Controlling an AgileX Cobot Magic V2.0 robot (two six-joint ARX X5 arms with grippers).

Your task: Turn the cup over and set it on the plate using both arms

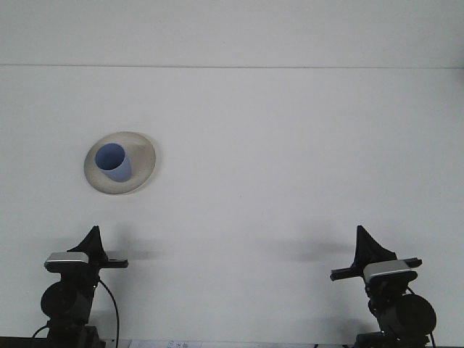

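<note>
Both hands are sitting low at the near edge of the white worktop [290, 159], and both are holding nothing. From this view I cannot tell how far the left hand [93, 235] or the right hand [362, 238] is opened, because each one only shows as a dark pointed shape. The blue cup [112, 162] is standing on the grey plate [142, 156], far up on the left side, with its open mouth facing up. Both hands are well apart from it. It looks like the job is finishing, since the cup is sitting the right way up on the plate. I think the next move is asking for very little, just keeping the hands parked away from the plate.
</note>
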